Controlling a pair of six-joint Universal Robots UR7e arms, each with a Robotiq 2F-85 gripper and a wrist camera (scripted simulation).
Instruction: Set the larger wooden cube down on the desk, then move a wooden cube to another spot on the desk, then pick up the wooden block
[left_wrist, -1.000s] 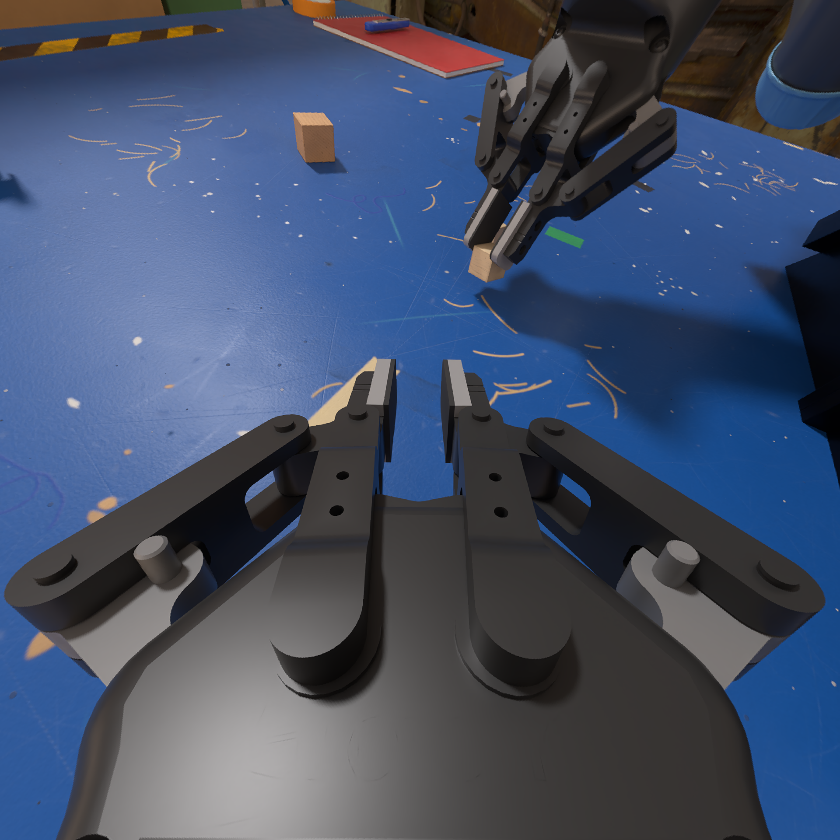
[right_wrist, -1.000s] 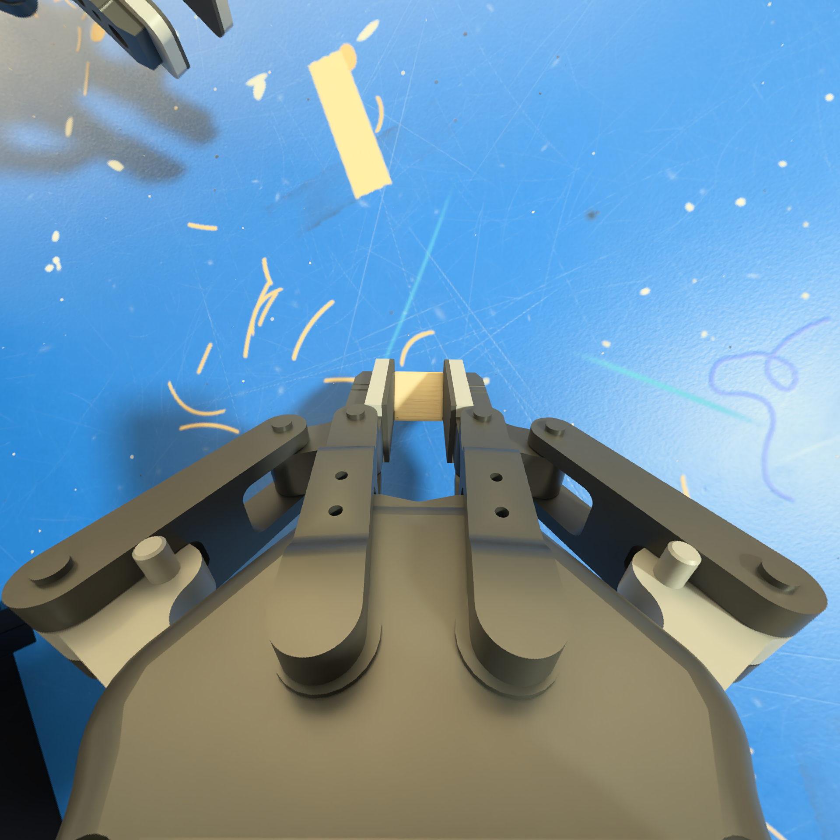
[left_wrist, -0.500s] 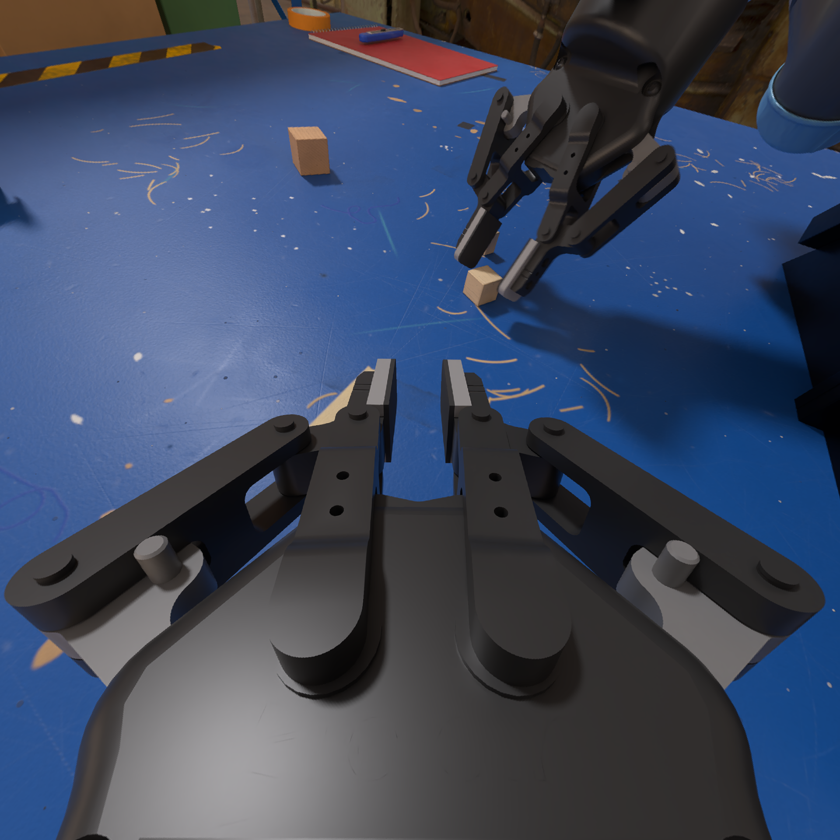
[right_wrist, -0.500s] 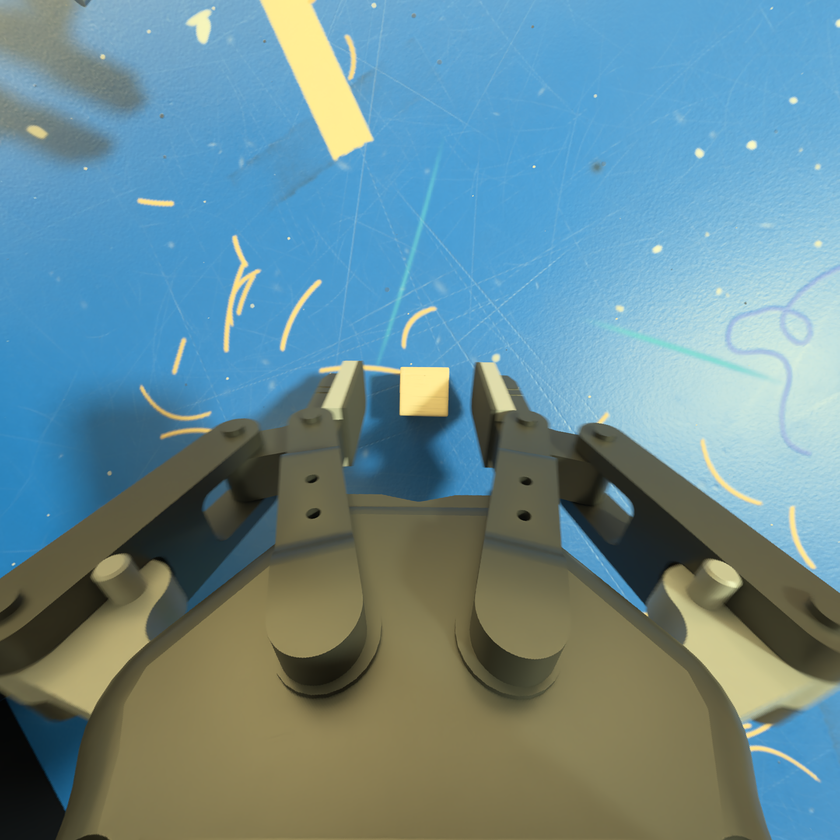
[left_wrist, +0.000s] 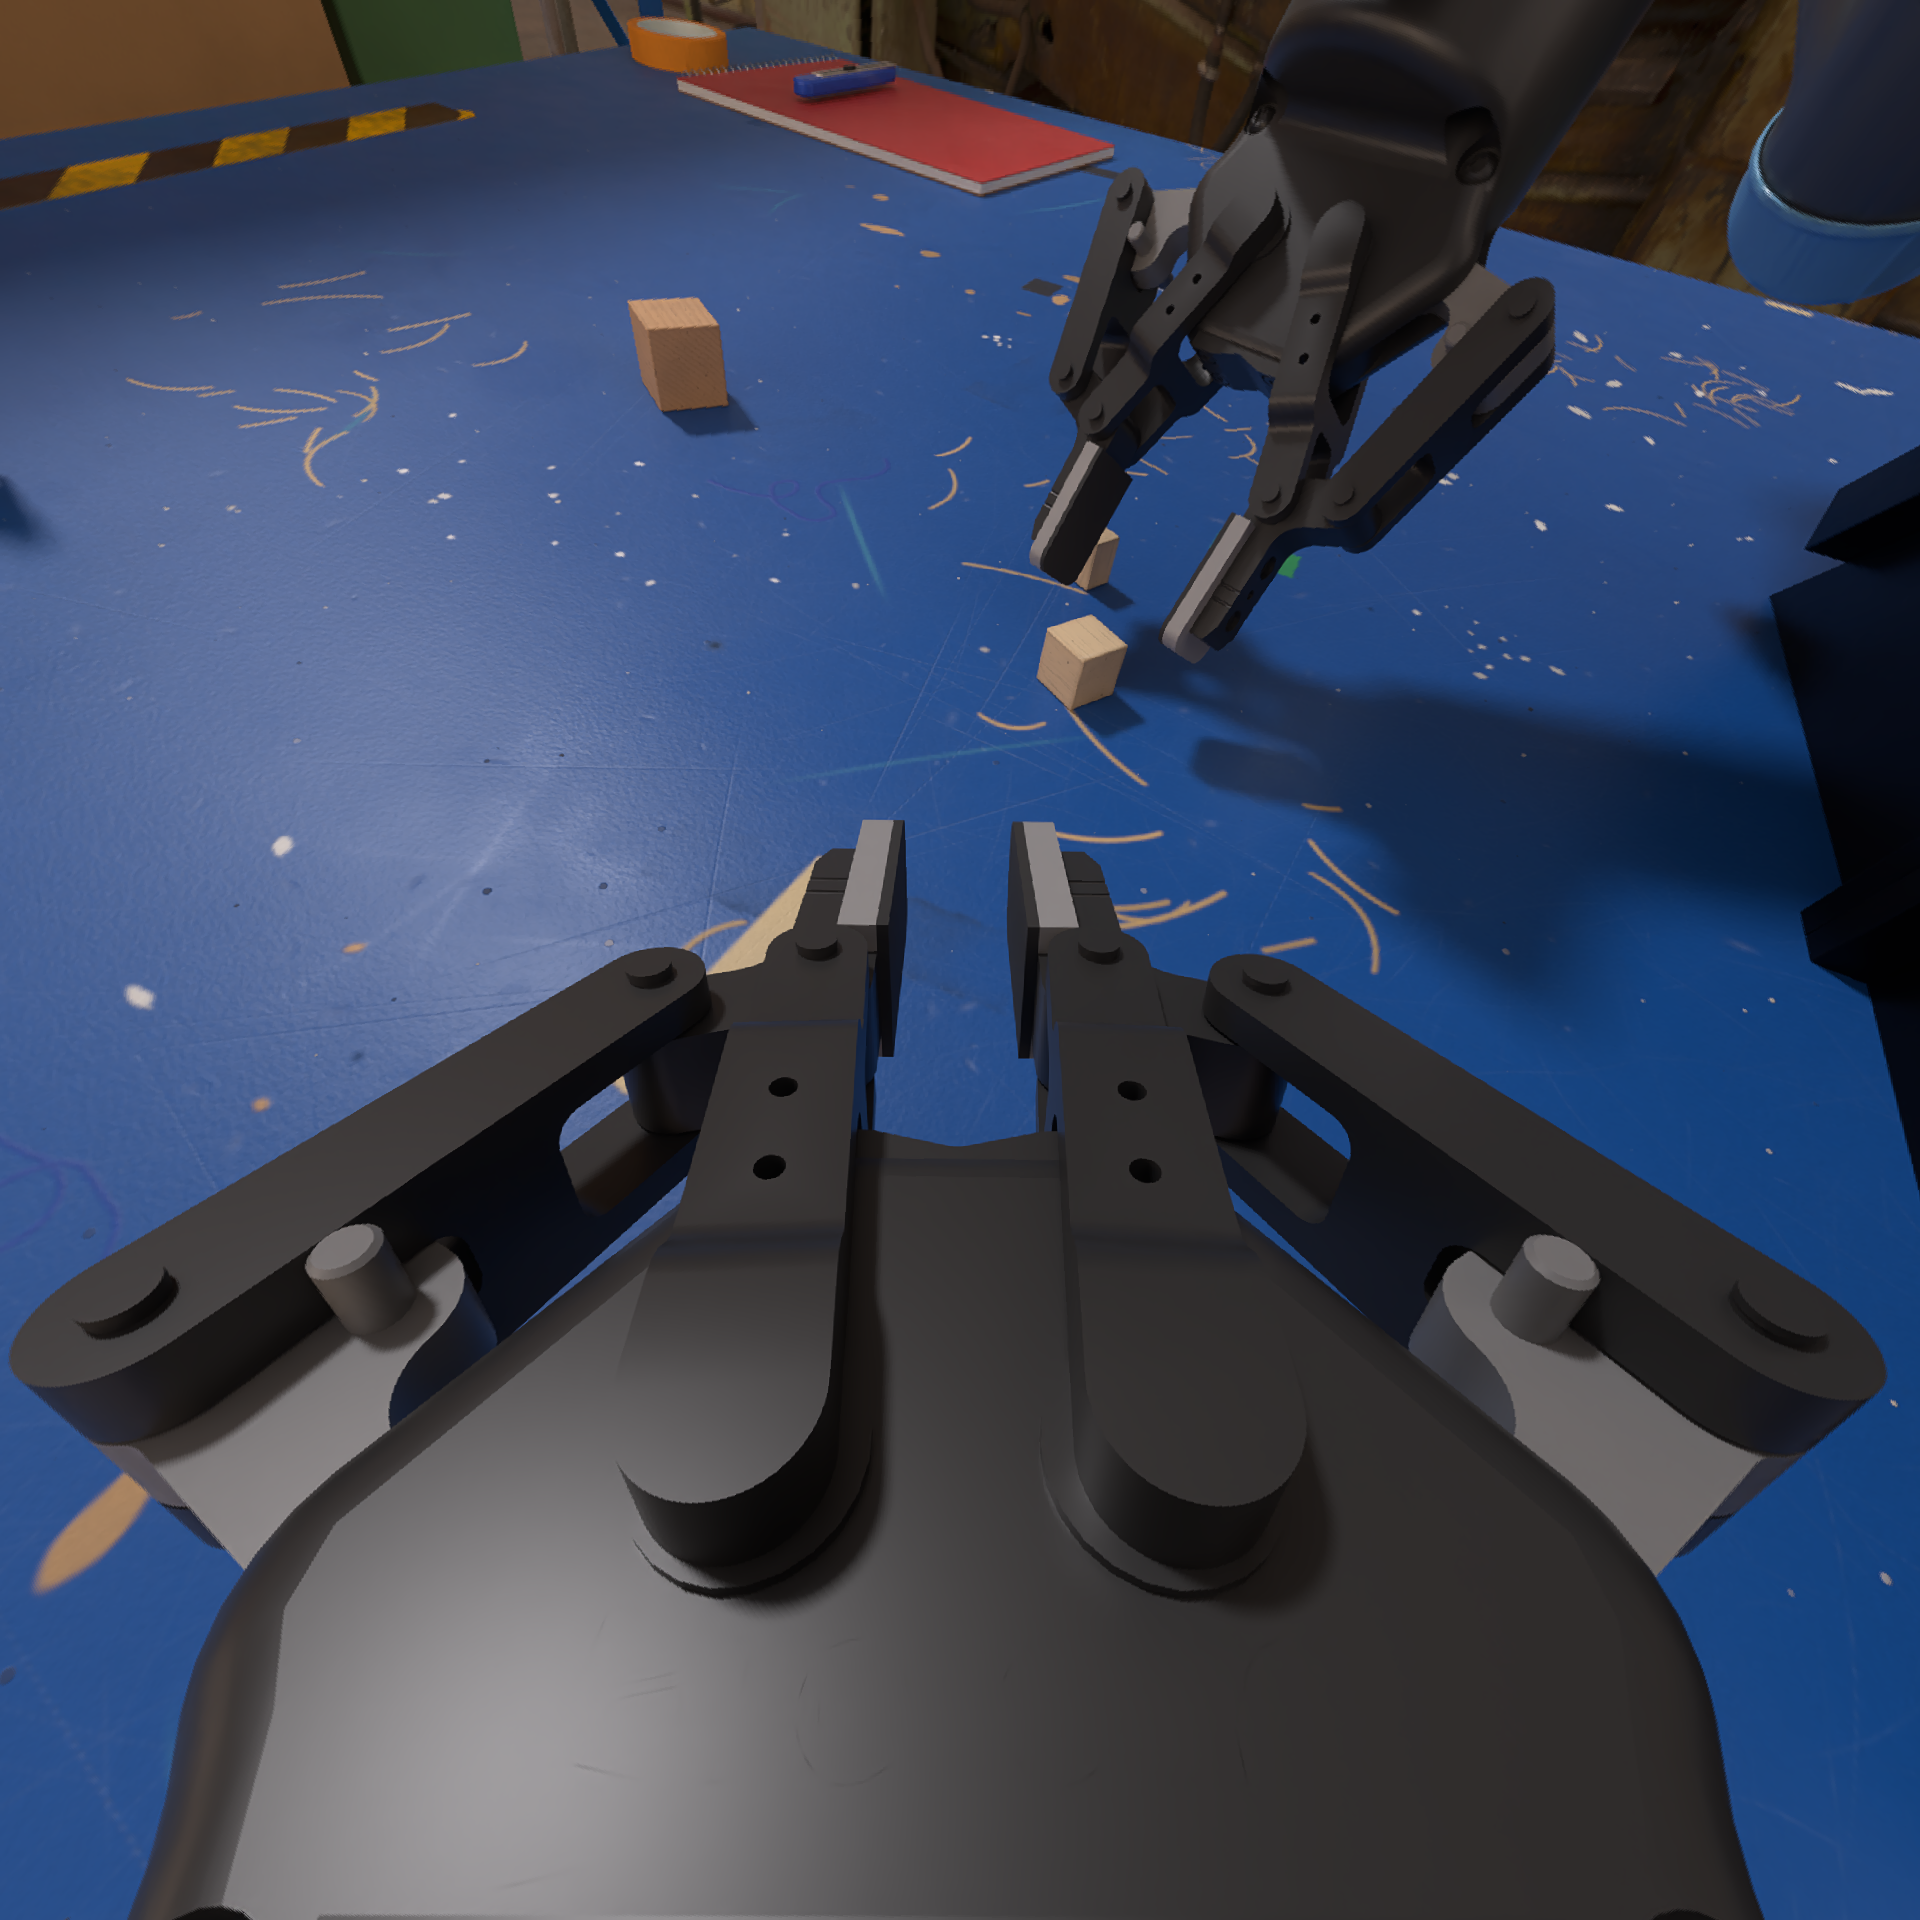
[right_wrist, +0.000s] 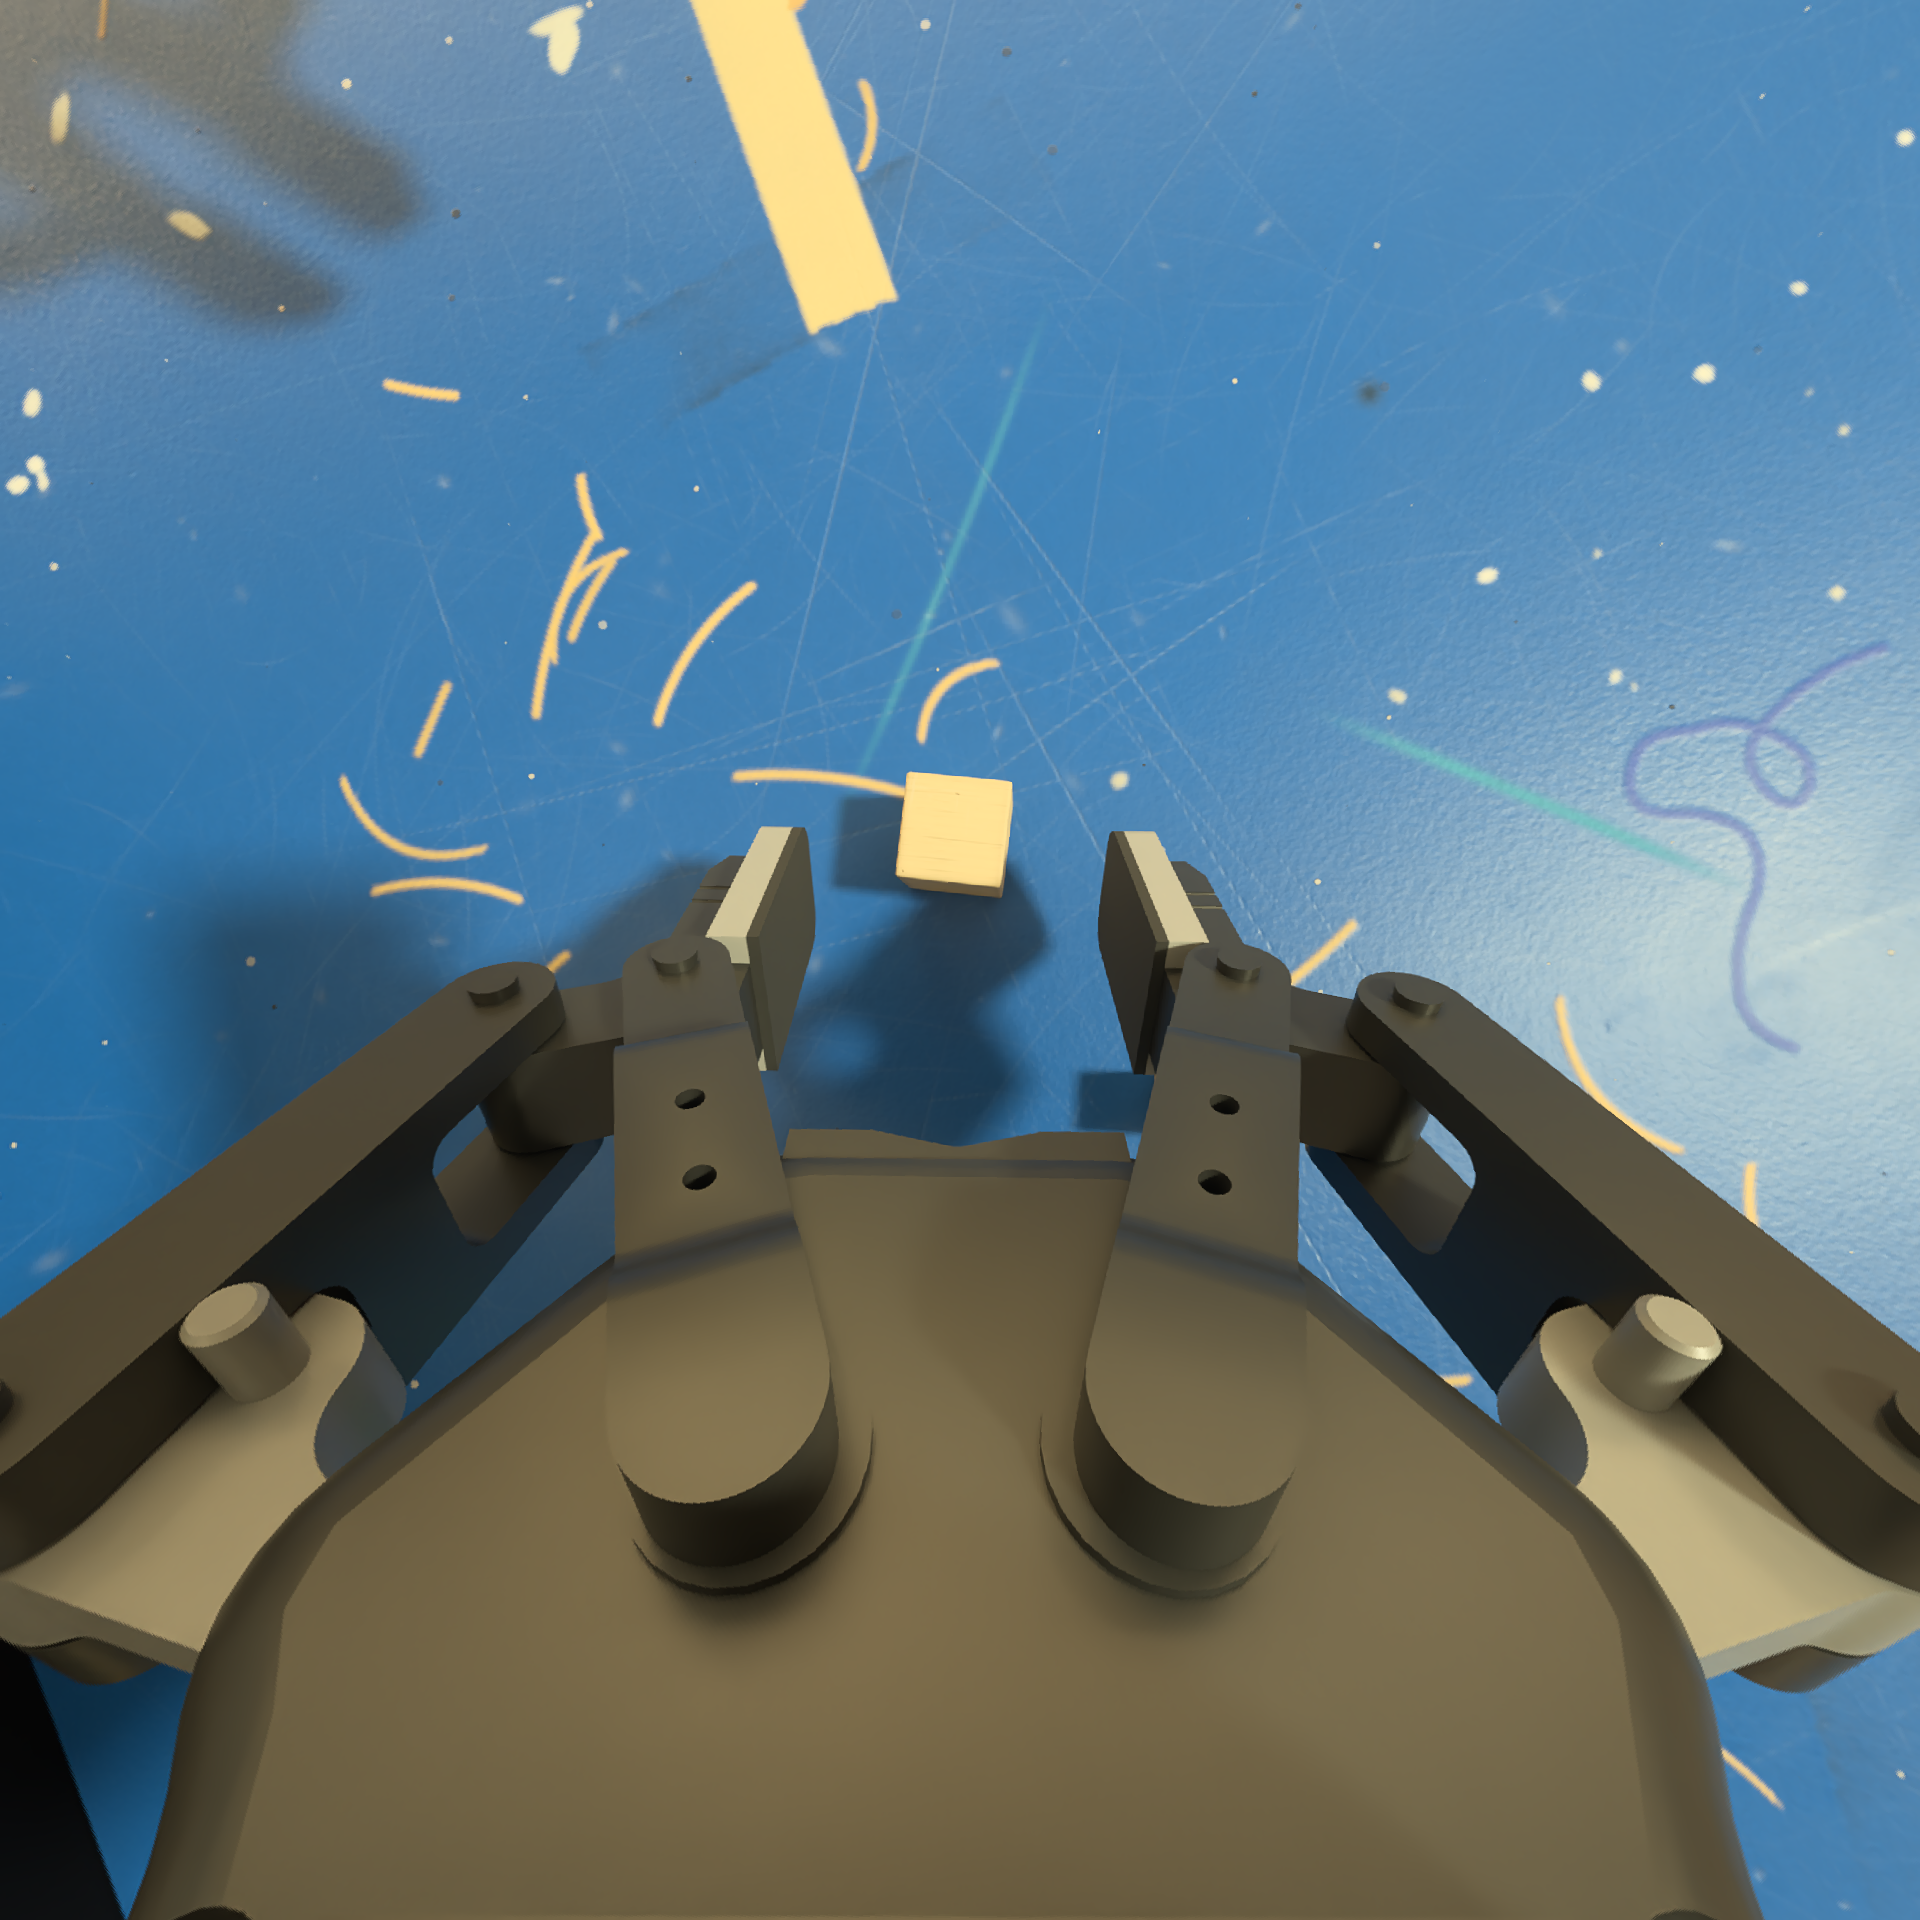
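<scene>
The right gripper (right_wrist: 956, 883) hangs spread above a small cube (right_wrist: 954, 833) resting flat mid-desk (left_wrist: 416, 675). The left gripper (left_wrist: 956, 873) hovers narrowly parted, holding nothing, its tips beside a flat strip of masking tape.

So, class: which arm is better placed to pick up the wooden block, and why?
Right. The wooden block stands by the open right gripper, near the small cube; the empty left gripper is farther off.
</scene>
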